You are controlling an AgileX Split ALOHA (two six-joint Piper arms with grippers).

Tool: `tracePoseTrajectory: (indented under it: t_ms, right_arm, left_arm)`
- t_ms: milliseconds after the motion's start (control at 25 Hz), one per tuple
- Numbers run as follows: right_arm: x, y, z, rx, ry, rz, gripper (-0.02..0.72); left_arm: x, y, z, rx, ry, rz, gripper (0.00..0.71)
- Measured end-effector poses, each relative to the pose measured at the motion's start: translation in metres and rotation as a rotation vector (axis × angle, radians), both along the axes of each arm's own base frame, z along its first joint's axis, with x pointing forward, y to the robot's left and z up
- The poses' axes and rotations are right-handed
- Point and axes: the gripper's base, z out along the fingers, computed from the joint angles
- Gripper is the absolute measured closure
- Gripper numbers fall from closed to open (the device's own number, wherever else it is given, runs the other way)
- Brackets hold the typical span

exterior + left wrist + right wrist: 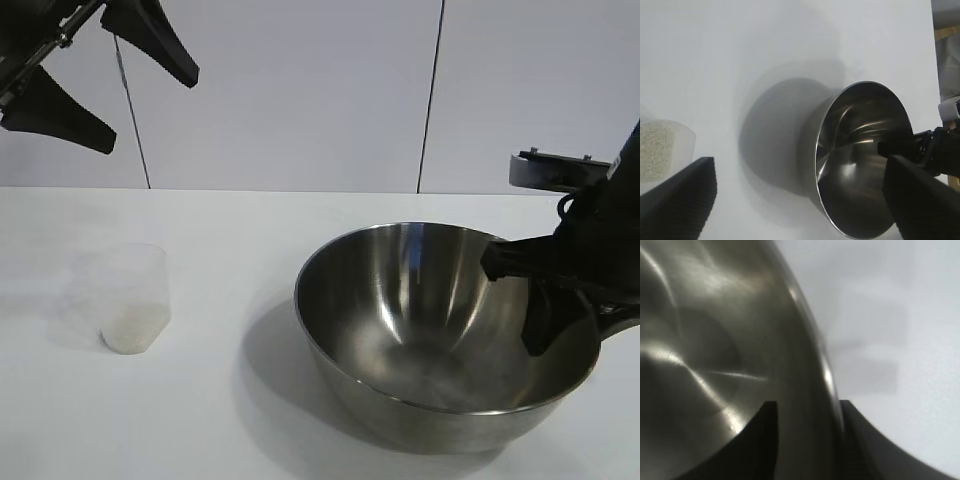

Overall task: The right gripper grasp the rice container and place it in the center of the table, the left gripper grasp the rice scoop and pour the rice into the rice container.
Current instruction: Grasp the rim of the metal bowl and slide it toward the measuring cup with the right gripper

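Note:
The rice container (400,300), a big shiny steel bowl, stands on the white table (220,230) right of centre. My right gripper (565,335) straddles its right rim with one finger inside and the other outside. In the right wrist view that gripper (807,407) is closing on the bowl wall (700,340). The rice scoop (130,300), a frosted plastic cup, stands at the left with rice (133,335) in its bottom. My left gripper (150,113) hangs open high above the scoop. In the left wrist view its fingers (677,200) frame the bowl (855,150) and the scoop (660,145).
A white panelled wall (300,90) closes off the back of the table. Bare tabletop lies between the scoop and the bowl. The bowl reaches close to the table's front edge.

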Motion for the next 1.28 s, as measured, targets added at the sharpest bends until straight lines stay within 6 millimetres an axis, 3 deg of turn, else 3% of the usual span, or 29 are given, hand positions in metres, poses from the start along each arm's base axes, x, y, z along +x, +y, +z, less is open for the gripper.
tracePoseTrajectory:
  t_ms: [160,480,600,960,1120,1280]
  right_arm:
    - [0.001,0.001,0.000,0.017,-0.006,-0.017,0.683]
    - [0.001,0.004,0.006,0.067,-0.032,-0.015,0.694]
    - [0.002,-0.005,0.012,0.084,-0.042,-0.021,0.694]
    - [0.003,-0.059,0.021,0.238,-0.041,-0.137,0.694]
    - [0.005,-0.065,0.024,0.277,-0.064,-0.142,0.694]
    - [0.008,-0.056,0.028,0.282,-0.073,-0.103,0.694]
  left_arm:
    - [0.000,0.000,0.000,0.001,0.000,0.000,0.061]
    - [0.000,0.000,0.000,0.001,0.000,0.000,0.061]
    - [0.000,0.000,0.000,0.001,0.000,0.000,0.061]
    - [0.000,0.000,0.000,0.001,0.000,0.000,0.061]
    - [0.000,0.000,0.000,0.001,0.000,0.000,0.061]
    - [0.000,0.000,0.000,0.001,0.000,0.000,0.061]
